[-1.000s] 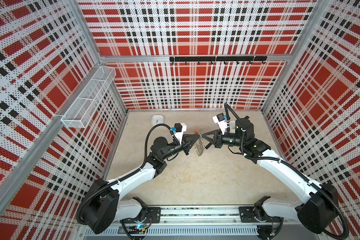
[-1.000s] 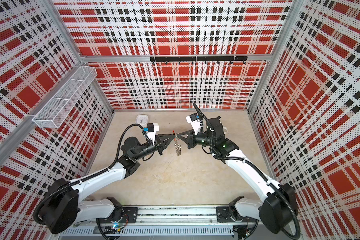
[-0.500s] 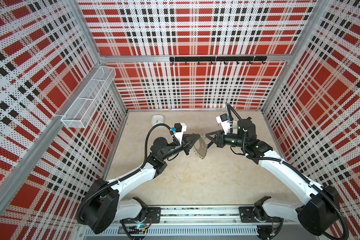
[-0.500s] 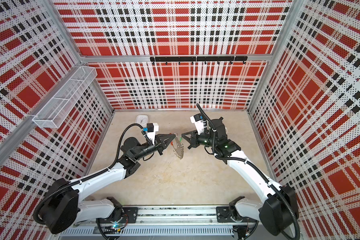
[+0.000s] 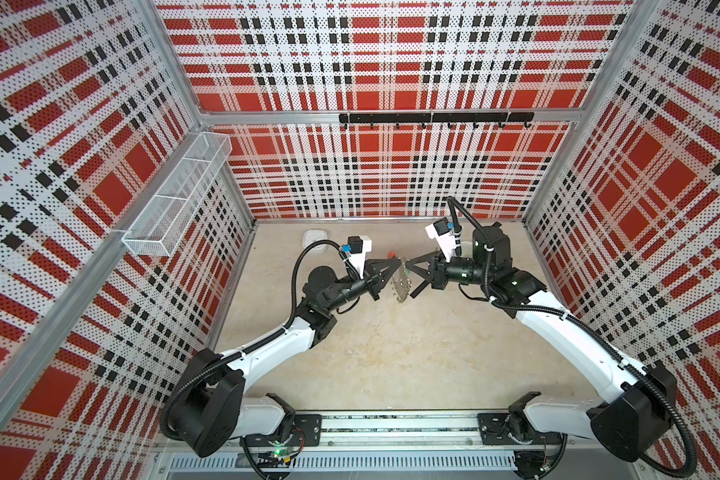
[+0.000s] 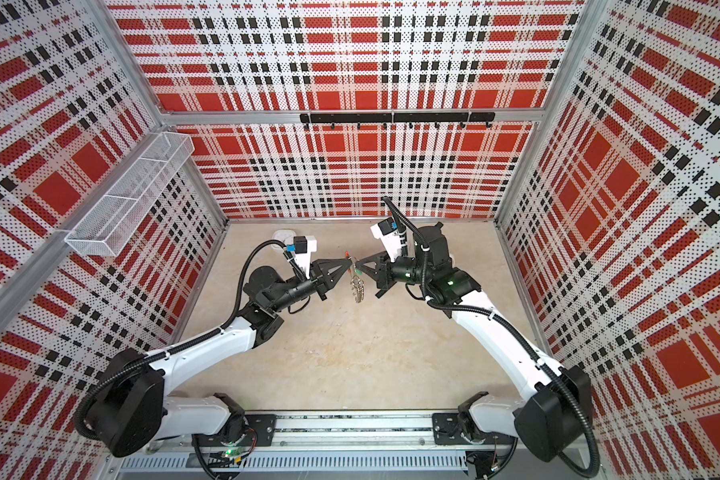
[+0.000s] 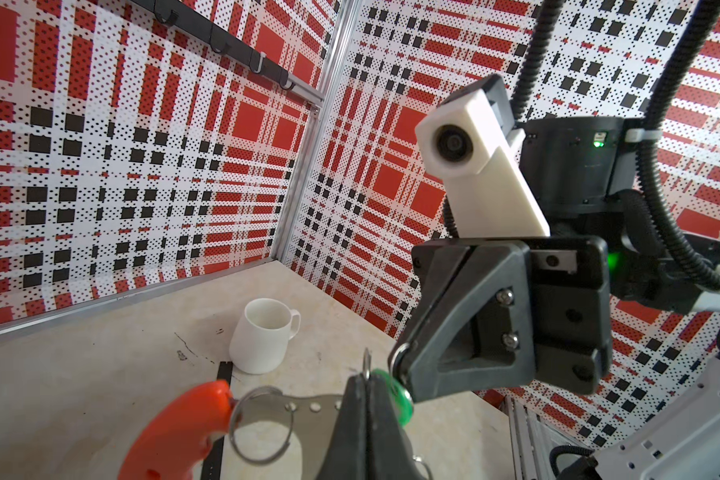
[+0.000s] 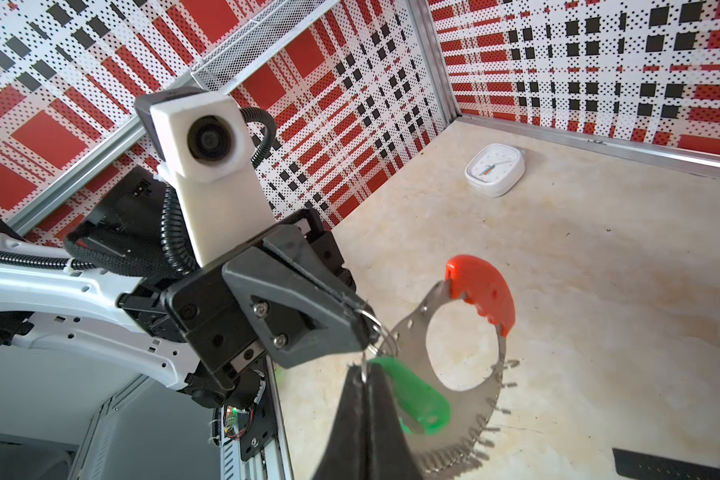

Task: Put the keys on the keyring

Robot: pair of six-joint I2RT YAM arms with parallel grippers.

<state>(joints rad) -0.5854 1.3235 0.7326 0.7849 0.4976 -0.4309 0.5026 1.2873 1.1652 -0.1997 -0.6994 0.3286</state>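
- Item: keyring [image 5: 400,286], hung edge-on between both arms' tips, off the table [image 5: 391,353], in both top views.
- Holder: left gripper [image 8: 366,328], jaws closed, pinched one wire loop on the keyring.
- Second item: keys [image 8: 420,399], green tag just beside the keyring's grey plate, clamped in the closed right gripper [image 7: 395,365].

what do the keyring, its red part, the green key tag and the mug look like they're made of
keyring: bare metal, probably steel; dull grey sheen, thin flat edge, punched holes.
red part: smooth moulded plastic, semi-gloss.
green key tag: glossy plastic, seemingly translucent; light shows through.
mug: likely glazed white ceramic; soft highlights, thick rim.
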